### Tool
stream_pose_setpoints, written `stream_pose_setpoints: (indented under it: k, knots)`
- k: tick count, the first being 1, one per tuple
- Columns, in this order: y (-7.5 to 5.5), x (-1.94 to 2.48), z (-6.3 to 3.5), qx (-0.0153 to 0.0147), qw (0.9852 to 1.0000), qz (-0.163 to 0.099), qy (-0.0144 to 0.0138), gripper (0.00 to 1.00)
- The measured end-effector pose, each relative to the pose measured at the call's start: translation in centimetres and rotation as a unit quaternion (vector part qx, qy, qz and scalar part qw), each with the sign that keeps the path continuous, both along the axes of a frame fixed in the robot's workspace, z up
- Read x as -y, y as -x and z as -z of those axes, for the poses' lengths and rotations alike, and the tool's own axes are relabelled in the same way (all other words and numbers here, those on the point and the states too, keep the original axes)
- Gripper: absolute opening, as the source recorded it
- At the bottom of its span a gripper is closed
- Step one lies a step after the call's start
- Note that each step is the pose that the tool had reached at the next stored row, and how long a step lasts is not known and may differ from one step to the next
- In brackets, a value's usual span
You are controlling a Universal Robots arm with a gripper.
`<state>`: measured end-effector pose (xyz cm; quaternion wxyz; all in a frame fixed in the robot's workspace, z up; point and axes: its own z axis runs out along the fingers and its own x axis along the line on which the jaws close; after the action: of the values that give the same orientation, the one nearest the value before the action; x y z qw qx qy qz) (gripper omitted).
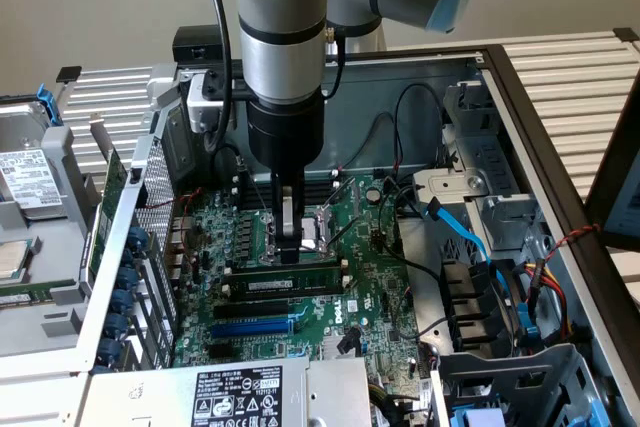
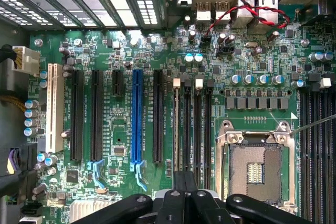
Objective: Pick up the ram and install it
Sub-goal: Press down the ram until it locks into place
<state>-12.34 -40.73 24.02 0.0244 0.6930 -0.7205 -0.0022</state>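
Inside the open computer case (image 1: 520,97), cables (image 1: 470,237) and the blue expansion slot (image 1: 252,328) flank the closed gripper (image 1: 290,247), which hovers near the ram (image 1: 285,280) seated in the motherboard's (image 1: 370,297) memory slot.

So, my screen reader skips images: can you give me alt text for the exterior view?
The robot arm's shut claw hovers near the ram, a green stick standing in a black memory slot on the motherboard inside an open computer case. A blue expansion slot lies nearby.
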Motion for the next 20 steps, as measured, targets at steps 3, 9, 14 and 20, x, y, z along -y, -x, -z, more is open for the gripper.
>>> stream_pose_setpoints:
  k: [3, 9, 14, 20]
  knots:
    - [0.04, 0.03, 0.21, 0.0, 1.0, 0.0, 0.0001, 0.1]
    - [0.07, 0.08, 0.52, 0.0, 1.0, 0.0, 0.0, 0.1]
    - [0.09, 0.11, 0.68, -0.0001, 1.0, 0.0, 0.0001, 0.1]
    - [0.11, 0.24, 0.75, 0.0, 1.0, 0.0, 0.0, 0.1]
